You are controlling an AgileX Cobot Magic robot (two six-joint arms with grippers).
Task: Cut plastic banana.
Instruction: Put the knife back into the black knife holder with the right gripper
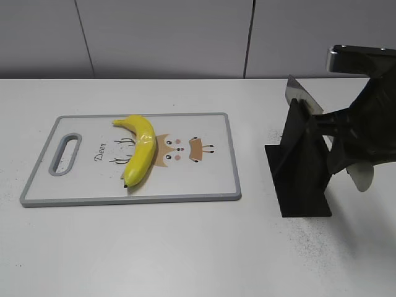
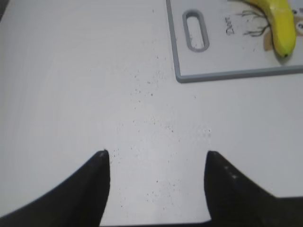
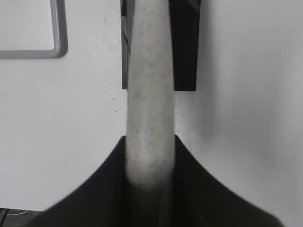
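White table point(image 1: 185, 247): right gripper point(image 3: 150, 156) clamps the knife handle point(image 3: 149, 104) in its stand point(image 1: 300, 167); left gripper point(image 2: 156, 163) hovers spread.

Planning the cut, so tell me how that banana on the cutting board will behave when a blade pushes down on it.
The banana looks glossy, so it may slip sideways on the smooth cutting board. It is curved and lies on its side, unheld by either hand, so it could pivot or rock under an off-centre push. It appears to be hard plastic, probably stiff and light.

Bright, even light; soft wrist-view blur
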